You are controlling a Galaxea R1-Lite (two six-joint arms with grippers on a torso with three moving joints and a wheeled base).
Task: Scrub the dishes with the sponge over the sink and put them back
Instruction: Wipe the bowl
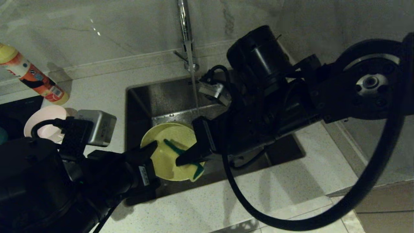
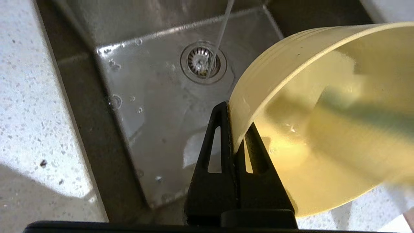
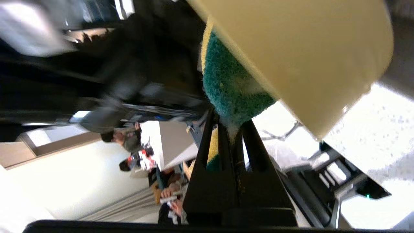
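Gripping the yellow bowl by its rim in our left gripper over the sink, our right gripper, clamped on the sponge, scrubs; pink bowl waits far left.

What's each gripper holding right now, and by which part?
Left gripper pinches the yellow bowl by its rim; right gripper clamps the sponge at one edge.

bowls: 2, yellow and pink | sponge: 1 | sink: 1 | faucet: 1 | bottle: 1 | hands: 2, left and right
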